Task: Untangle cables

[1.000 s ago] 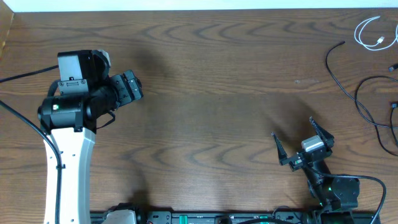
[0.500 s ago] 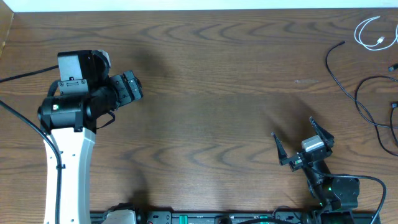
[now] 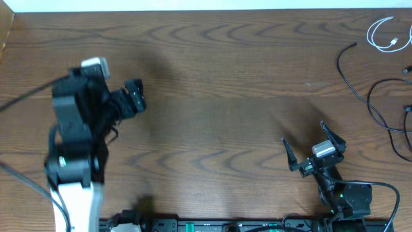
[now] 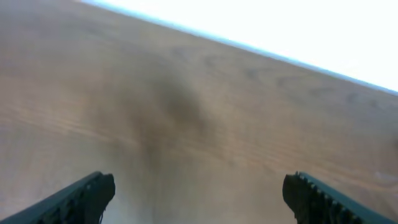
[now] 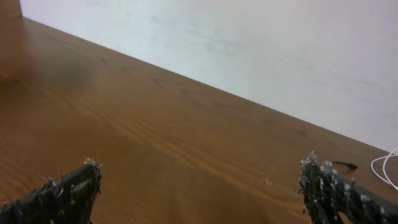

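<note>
Wooden table; cables far right; left arm off earlier pose; both jaws apart, empty

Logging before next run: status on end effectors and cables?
Left end effector open, empty. Right end effector open, empty. White cable lies apart from black cables, far right, none grasped. Nothing in the way.

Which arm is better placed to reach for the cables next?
Right, probably. The right gripper is open and sits on the same side as the black cables and the white cable, which lie by the right edge of the table. The left gripper is far across it.
</note>
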Controlling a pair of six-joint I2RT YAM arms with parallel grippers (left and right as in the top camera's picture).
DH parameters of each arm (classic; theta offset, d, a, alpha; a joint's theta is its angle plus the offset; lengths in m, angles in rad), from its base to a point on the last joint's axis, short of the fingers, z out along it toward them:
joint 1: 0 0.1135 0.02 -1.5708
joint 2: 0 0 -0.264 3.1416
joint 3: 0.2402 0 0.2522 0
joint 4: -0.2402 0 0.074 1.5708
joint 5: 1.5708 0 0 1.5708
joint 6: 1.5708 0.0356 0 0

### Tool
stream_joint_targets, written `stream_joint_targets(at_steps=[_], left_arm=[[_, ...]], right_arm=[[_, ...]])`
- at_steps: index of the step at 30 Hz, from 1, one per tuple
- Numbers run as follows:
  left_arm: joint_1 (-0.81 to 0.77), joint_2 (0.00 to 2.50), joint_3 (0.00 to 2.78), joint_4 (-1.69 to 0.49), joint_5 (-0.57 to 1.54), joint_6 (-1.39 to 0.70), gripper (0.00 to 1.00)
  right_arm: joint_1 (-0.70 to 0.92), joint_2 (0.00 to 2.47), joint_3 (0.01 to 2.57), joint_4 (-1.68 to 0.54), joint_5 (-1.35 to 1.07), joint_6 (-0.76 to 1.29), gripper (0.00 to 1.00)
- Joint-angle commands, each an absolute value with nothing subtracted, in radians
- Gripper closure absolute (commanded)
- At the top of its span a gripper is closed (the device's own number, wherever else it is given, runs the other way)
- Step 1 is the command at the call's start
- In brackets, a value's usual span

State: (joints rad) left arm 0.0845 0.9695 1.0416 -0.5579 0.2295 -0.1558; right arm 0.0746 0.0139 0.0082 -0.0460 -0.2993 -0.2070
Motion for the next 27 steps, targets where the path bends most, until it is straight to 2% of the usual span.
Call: stream_joint_targets(at_steps=[1, 13, 27], left_arm=[[0.088, 0.832, 0.842, -0.403, 0.219, -0.097, 0.08], [-0.002, 0.438, 0.291, 0.015, 0.197, 0.077, 0.08], [-0.011, 0.121, 0.003, 0.054, 0.114, 0.101, 0.08]], right_arm=[[0.08, 0.006, 0.006, -0.05, -0.309, -0.191, 0.01], [0.08, 0.006, 0.006, -0.05, -0.309, -0.191, 0.01], [0.08, 0.006, 0.006, -0.05, -0.309, -0.191, 0.01]])
